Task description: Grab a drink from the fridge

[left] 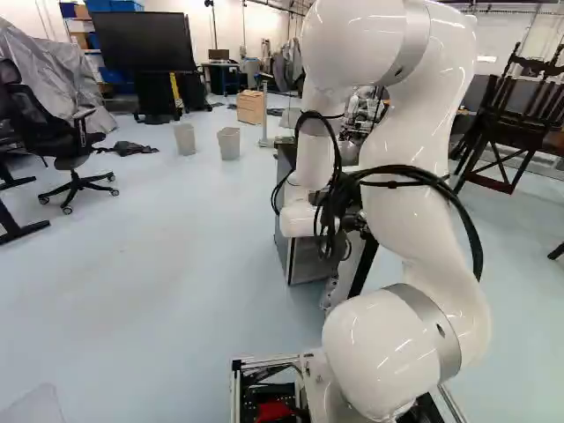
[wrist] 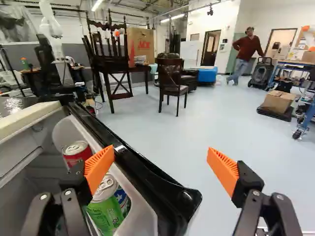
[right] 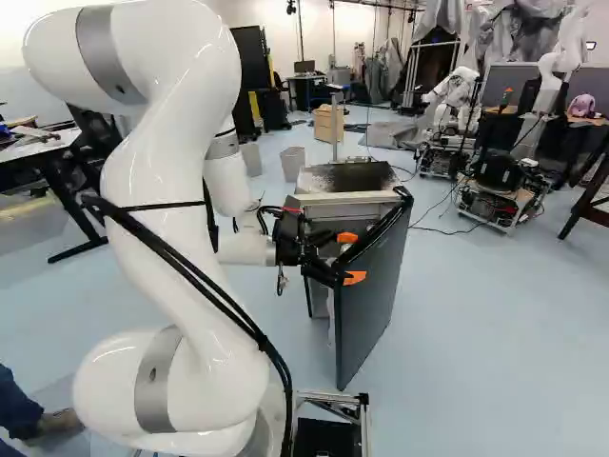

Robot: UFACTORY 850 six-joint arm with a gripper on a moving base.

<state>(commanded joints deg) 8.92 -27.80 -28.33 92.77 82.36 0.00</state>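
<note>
Wrist view: the claw [right: 350, 257] is spread open; a red can [wrist: 77, 150] and green can [wrist: 106, 215] are held in the fridge door [wrist: 147, 179].

Drink cans [wrist: 76, 152] are held inside the fridge door [right: 373, 295]. Two bins [left: 229, 144] are set beyond the fridge [right: 347, 177], with a box [left: 251, 107] placed behind them.
</note>
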